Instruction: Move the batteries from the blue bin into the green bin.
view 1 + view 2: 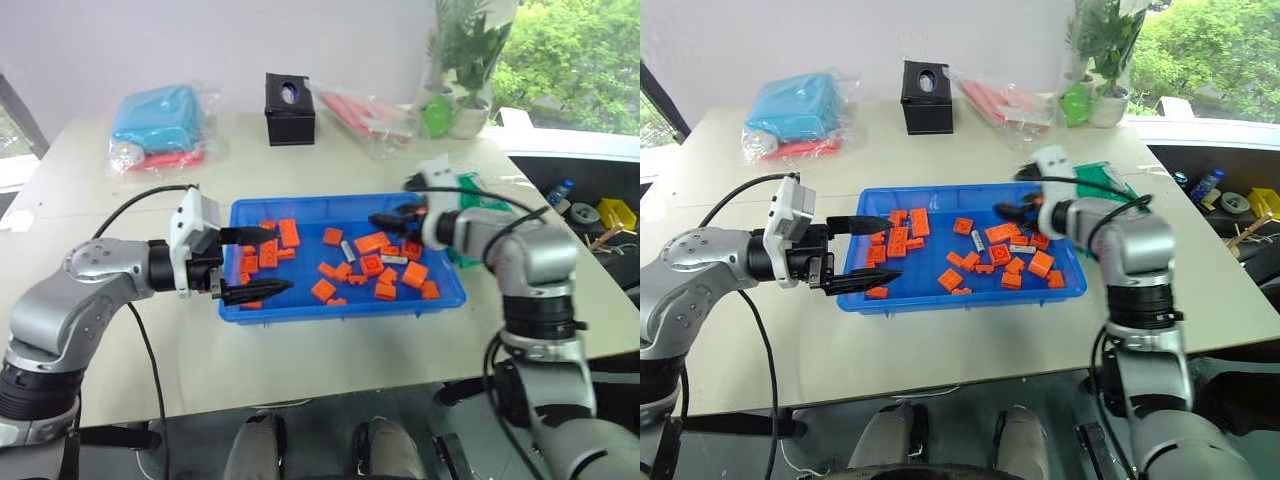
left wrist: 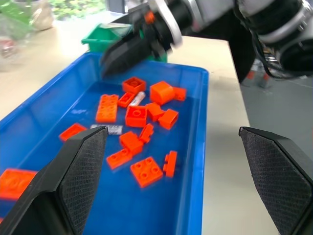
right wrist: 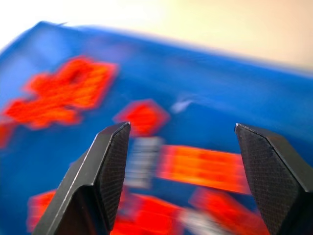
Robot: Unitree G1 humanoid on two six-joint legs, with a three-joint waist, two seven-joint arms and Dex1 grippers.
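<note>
Right pincer [image 1: 392, 217] part open and empty over the right part of the large shallow bright blue plastic tray [image 1: 340, 305] on the pale worktop [image 1: 90, 215]. Left pincer [image 1: 262, 262] likewise released and empty, hanging over the tray's left end. Two small silvery-white cylindrical batteries [image 1: 348, 250] lying flat among scattered orange plastic blocks [image 1: 377, 242], one [image 1: 393, 260] just below the right pincer. Small deep green plastic bin [image 2: 108, 35] standing just beyond the tray's right end. Best lowered with one finger on either side of a single battery, across its length, clear of neighbouring blocks, then closed gently so nothing orange comes up too.
</note>
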